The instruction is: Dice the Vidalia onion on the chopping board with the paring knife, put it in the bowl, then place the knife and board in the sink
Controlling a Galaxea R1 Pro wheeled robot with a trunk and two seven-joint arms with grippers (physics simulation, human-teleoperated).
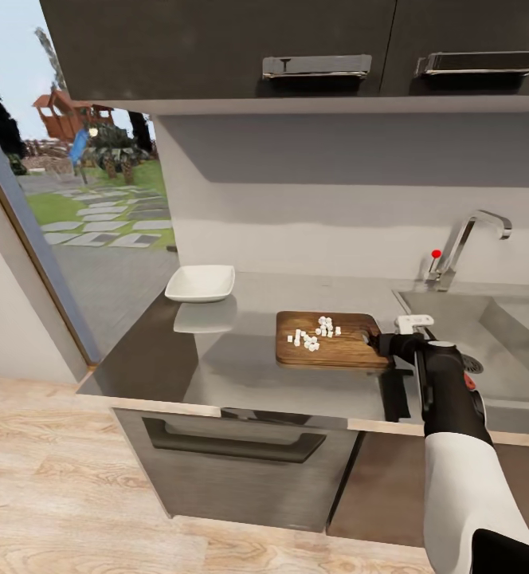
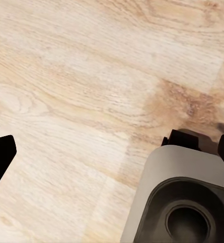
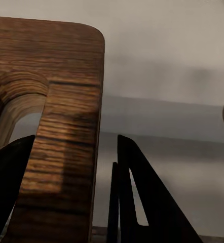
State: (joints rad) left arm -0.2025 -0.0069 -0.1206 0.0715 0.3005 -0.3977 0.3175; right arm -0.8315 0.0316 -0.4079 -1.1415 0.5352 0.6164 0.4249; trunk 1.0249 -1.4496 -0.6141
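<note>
The chopping board (image 1: 328, 351) lies flat on the countertop (image 1: 217, 359), just left of the sink (image 1: 448, 307). Several small white pieces of diced onion (image 1: 316, 332) sit on its middle. The white bowl (image 1: 201, 283) stands empty at the countertop's far left. My right gripper (image 1: 381, 344) is at the board's sink-side end. In the right wrist view my right gripper (image 3: 76, 139) is open, its fingers (image 3: 137, 192) straddling the strip of chopping board (image 3: 66, 101) beside the slot hole, with a small gap left. My left gripper (image 2: 112, 152) hangs open over the wooden floor. The paring knife is out of view.
A chrome faucet (image 1: 465, 239) with a red knob (image 1: 436, 254) stands behind the sink. Dark wall cabinets (image 1: 217, 48) hang overhead. A large window (image 1: 97, 183) is at the left. Dark cabinet fronts (image 1: 233, 454) sit below the countertop, and part of my base (image 2: 183, 202) is over the floor.
</note>
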